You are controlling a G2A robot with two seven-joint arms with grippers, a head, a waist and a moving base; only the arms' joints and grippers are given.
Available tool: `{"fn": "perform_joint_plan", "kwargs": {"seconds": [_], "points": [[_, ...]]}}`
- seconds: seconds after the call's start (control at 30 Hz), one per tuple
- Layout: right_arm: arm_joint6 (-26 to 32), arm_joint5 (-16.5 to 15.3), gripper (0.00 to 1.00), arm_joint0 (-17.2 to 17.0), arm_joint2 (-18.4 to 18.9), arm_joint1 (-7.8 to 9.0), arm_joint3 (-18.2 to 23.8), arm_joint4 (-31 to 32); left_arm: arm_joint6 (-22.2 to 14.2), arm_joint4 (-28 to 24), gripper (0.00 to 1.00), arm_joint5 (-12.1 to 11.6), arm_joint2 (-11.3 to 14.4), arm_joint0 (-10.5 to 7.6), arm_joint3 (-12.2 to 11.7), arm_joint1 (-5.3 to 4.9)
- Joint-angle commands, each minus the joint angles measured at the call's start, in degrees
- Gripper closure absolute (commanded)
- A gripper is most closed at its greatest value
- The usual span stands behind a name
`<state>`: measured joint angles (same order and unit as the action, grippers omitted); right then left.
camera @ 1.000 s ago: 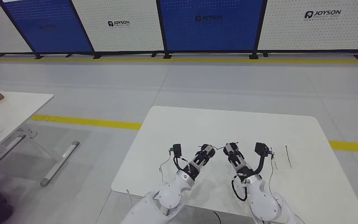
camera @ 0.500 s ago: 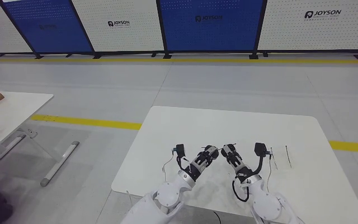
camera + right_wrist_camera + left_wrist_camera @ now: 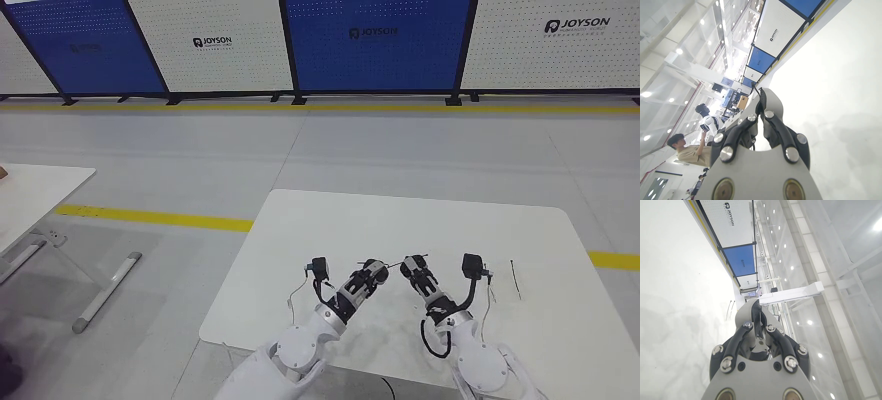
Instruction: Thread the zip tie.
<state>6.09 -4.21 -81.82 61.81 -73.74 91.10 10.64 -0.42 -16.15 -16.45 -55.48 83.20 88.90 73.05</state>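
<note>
ok so both claws are clamped shut on the same tie (image 3: 755,88). The right claw (image 3: 760,94) pinches it between its pads, with a short black bit poking out past its tips. That bit ends in a small blocky piece, which I'd guess is the head. The left claw (image 3: 757,304) is closed too, with a thin strip of the strap caught between its pads. The two claws sit nose to nose, just beside each other above the desk (image 3: 330,230), so the tie is up in the air between them

Axis-wise, the strap runs pretty much straight from one claw's tips into the other's. The stub at the right claw points out sideways, across the way that claw points. Can't make out which way the slot in the head faces, too small

Handling: it's a skinny nylon strap, so it weighs nothing. It's springy along its length, floppy sideways, and kinda slick. I'd hold the tail close to its tip so it doesn't bow away, and pinch right behind the head so the slot stays put. Grab it too far back and the end will wander

A couple of spare ties (image 3: 515,280) lie flat on the desk, well off past the right claw's outer side
</note>
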Motion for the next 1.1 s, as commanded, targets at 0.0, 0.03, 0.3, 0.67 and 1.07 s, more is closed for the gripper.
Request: {"fn": "perform_joint_plan", "kwargs": {"seconds": [0.0, 0.03, 0.3, 0.67, 1.07], "points": [[-0.3, 0.2, 1.0, -0.1, 0.2, -0.02, 0.1, 0.4, 0.0, 0.1, 1.0, 0.0, 0.0, 0.03, 0.0, 0.05], [-0.5, 0.4, 1.0, -0.1, 0.3, -0.04, 0.1, 0.6, 0.0, 0.1, 1.0, 0.0, 0.0, 0.04, 0.0, 0.07], [-1.5, 1.3, 0.69, -0.4, 0.2, -0.3, 0.3, 2.0, 0.5, 0.9, 1.0, -0.4, -0.3, 0.18, -0.3, 0.21], [-4.0, 0.4, 0.73, -1.7, -0.4, -0.31, 1.5, 9.7, 2.2, 2.5, 1.0, -0.9, -0.3, 0.34, -0.6, 0.51], [-4.3, -1.4, 1.0, -2.5, -0.2, -0.37, 1.8, 12.9, 1.4, 2.4, 1.0, -0.8, -0.4, 0.27, -0.6, 0.79]]}}
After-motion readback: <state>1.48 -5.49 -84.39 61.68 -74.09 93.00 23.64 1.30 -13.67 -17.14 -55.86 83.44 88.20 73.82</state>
